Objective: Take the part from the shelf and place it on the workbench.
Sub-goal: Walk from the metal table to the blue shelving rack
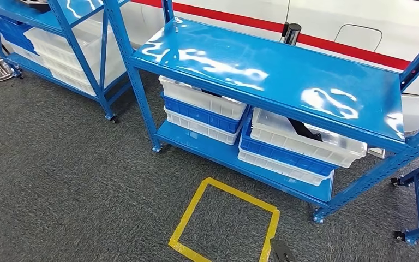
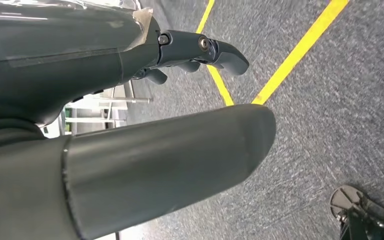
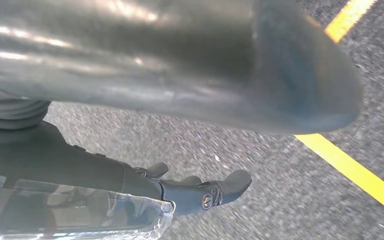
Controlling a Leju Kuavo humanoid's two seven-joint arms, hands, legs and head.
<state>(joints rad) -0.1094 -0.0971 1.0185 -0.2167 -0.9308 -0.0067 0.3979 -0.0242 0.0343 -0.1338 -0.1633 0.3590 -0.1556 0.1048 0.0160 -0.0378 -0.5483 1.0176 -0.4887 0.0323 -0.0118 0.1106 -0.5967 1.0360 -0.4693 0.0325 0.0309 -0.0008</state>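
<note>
Black part [image 1: 304,130] in white bin [image 1: 305,143] — lower shelf [image 1: 234,158] level

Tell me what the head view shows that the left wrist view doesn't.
Only the head view shows the glossy blue metal shelf unit and its stacked white and blue plastic bins, one holding a dark part. Only the left wrist view shows the robot's grey left hand, hanging above the floor and holding nothing, fingers loosely extended. Both share the grey speckled carpet and the yellow floor tape.
</note>
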